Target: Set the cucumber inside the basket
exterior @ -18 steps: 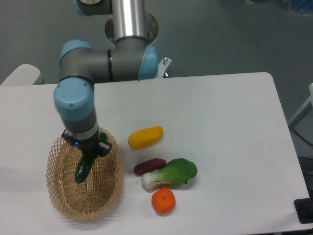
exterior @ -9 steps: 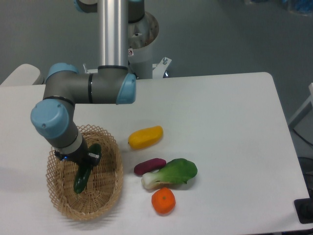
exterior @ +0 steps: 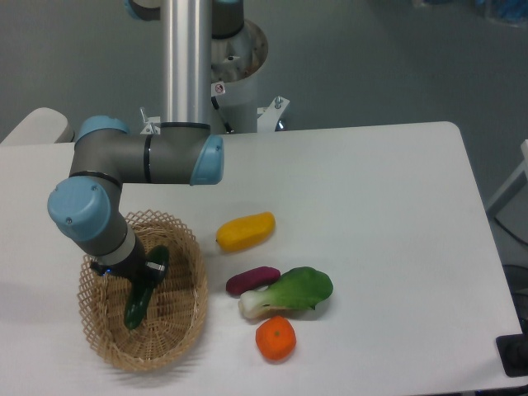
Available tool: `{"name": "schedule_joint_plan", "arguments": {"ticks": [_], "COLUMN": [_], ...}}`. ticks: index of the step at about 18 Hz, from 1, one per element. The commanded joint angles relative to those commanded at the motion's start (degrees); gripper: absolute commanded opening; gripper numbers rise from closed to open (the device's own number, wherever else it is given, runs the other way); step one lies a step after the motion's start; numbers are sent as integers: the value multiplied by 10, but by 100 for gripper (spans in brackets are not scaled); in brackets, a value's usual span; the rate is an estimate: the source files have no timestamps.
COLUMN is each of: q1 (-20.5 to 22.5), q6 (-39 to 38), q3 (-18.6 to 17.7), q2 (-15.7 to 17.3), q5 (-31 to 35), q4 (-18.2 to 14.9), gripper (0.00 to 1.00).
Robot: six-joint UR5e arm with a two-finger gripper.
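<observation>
The dark green cucumber (exterior: 140, 293) hangs tilted inside the woven wicker basket (exterior: 188, 318) at the table's front left, its lower end close to the basket floor. My gripper (exterior: 142, 274) reaches down into the basket from the upper left and is shut on the cucumber's upper part. The wrist hides most of the fingers and part of the cucumber. I cannot tell whether the cucumber's tip touches the basket floor.
A yellow vegetable (exterior: 245, 231) lies right of the basket. Further right and nearer the front are a purple vegetable (exterior: 252, 280), a leafy bok choy (exterior: 290, 292) and an orange (exterior: 275, 339). The arm's base column (exterior: 188, 58) stands at the back.
The arm has swung left and lowered, carrying the cucumber from the basket's upper rim deeper into the basket. Over the last half second it shifted only slightly left.
</observation>
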Motion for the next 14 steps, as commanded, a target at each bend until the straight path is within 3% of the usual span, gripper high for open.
{"name": "schedule_joint_plan", "arguments": {"ticks": [2, 4, 5, 9, 14], "q1": [0, 0, 0, 2, 40], "q6": [3, 5, 6, 7, 9], "q3": [1, 3, 4, 19, 79], "q2": [1, 3, 4, 8, 25], "q5": [0, 1, 0, -1, -13], "q4": [0, 1, -1, -3, -10], "gripper": [58, 96, 100, 100, 100]}}
